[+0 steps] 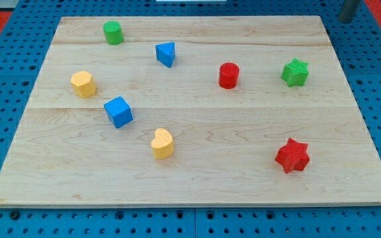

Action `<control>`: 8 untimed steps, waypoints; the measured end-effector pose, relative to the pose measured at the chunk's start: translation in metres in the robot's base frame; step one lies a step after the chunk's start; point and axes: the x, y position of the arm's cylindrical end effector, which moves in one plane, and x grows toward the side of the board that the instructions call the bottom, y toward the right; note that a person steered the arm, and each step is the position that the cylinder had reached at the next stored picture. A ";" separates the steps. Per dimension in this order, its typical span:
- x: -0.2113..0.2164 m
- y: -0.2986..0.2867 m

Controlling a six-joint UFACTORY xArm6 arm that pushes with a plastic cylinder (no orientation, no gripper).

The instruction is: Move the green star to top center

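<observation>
The green star (295, 73) lies on the wooden board (197, 185) at the view's right, in the upper half. My rod shows at the view's top right corner, and my tip (344, 20) is just past the board's top right corner. It is above and to the right of the green star and well apart from it, touching no block.
A red cylinder (228, 75) sits left of the green star. A blue triangular block (166, 53) and a green cylinder (113, 32) lie at upper left. A yellow block (83, 84), a blue cube (118, 112), a yellow heart (163, 143) and a red star (292, 156) lie lower down.
</observation>
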 end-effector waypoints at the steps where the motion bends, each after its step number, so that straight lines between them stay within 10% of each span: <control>1: 0.000 0.001; 8: 0.059 0.011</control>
